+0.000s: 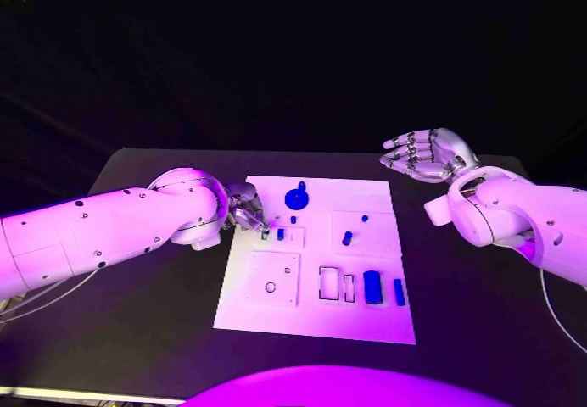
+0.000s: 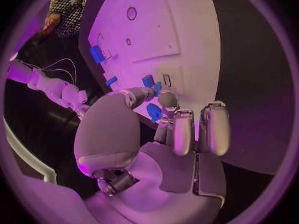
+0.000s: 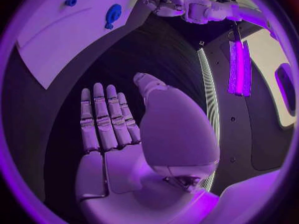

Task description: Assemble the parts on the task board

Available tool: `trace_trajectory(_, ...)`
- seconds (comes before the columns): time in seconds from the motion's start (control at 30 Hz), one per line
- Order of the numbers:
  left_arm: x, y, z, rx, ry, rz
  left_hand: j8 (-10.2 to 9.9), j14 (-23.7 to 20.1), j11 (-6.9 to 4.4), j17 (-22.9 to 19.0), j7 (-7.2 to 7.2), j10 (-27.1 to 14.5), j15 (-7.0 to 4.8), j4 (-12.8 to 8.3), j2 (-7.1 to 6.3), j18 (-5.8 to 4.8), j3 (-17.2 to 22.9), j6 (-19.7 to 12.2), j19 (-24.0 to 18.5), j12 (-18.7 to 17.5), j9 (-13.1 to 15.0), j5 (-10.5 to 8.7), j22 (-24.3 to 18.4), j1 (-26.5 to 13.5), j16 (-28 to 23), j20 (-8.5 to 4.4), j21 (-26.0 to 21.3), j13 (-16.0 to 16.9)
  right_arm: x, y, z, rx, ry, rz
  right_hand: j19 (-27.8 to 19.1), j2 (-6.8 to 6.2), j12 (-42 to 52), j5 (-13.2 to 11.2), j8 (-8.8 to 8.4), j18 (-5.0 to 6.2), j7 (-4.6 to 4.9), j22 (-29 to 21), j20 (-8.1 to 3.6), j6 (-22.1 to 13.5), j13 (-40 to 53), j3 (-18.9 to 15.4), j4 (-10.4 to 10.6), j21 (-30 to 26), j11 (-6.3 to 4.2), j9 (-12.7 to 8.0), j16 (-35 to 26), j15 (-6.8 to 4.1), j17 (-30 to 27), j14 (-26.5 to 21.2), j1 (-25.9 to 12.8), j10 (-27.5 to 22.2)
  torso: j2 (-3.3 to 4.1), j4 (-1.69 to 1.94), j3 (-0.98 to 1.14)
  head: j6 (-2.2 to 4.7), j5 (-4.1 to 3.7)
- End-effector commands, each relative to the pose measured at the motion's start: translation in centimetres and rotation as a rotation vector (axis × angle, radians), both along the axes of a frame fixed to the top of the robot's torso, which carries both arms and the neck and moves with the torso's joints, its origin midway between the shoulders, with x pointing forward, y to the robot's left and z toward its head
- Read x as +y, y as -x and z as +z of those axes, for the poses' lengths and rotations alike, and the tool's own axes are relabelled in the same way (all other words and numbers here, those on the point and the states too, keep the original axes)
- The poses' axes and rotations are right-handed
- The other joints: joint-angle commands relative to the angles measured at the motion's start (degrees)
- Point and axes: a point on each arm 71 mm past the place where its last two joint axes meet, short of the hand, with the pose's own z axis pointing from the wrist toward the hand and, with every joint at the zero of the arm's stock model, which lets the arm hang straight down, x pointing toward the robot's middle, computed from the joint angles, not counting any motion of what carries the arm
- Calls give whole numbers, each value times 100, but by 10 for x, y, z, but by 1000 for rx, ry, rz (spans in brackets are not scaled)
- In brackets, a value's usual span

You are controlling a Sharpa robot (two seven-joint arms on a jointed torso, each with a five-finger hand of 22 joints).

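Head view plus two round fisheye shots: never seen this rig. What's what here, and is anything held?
It is a two-armed robot with many-fingered silver hands. The square picture comes from a camera on its head, looking down at the black table. Each round picture comes from a camera at one wrist, looking out over that arm's own hand.

The white plate is the task board. Blue parts sit on it, among them a round blue part and a blue block beside empty rectangular slots.

The left hand is at the board's left edge. In its wrist view, its fingers seem to pinch a small blue part.

The right hand is off the board beyond its far right corner, fingers spread, holding nothing.
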Motion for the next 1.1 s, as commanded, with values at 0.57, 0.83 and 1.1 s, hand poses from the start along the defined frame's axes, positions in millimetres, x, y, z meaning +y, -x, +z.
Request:
trace_trajectory(0.57, 3, -4, -8, 18, -57, -17, 38, 512, 1, 1124, -49, 33, -44, -1022, 28, -29, 986, 106, -7, 15, 6, 30, 163, -17, 38, -24, 7, -14, 2, 1, 1, -18, 10, 33, -13, 50, -43, 26, -21, 76, 246, -16, -6, 37, -7, 40, -9, 1, 10, -8, 31, -8, -13, 33, 4, 47, -1, 5, 0, -32, -27)
trace_trajectory(0.83, 0, -4, -10, 28, -61, -29, 37, 513, 0, 1127, -50, 28, -45, -1028, 25, -29, 990, 106, -9, 7, 7, 29, 161, -18, 40, -24, 6, -26, 3, 1, 1, -19, 11, 36, -13, 50, -44, 28, -22, 77, 247, -20, -6, 38, -7, 42, -8, 2, 10, -9, 31, -9, -16, 33, 3, 47, 4, -4, 1, -27, -5)
trace_trajectory(1.1, -2, -1, -10, 46, -56, -46, 37, 515, 0, 1135, -50, 29, -45, -1032, 23, -31, 991, 106, -5, 8, 7, 28, 167, -18, 44, -25, 9, -23, 4, 1, 1, -19, 12, 37, -12, 50, -45, 28, -22, 77, 247, -21, -6, 38, -7, 43, -8, 3, 10, -9, 31, -9, -16, 34, 2, 48, 3, -2, -4, -30, -6)
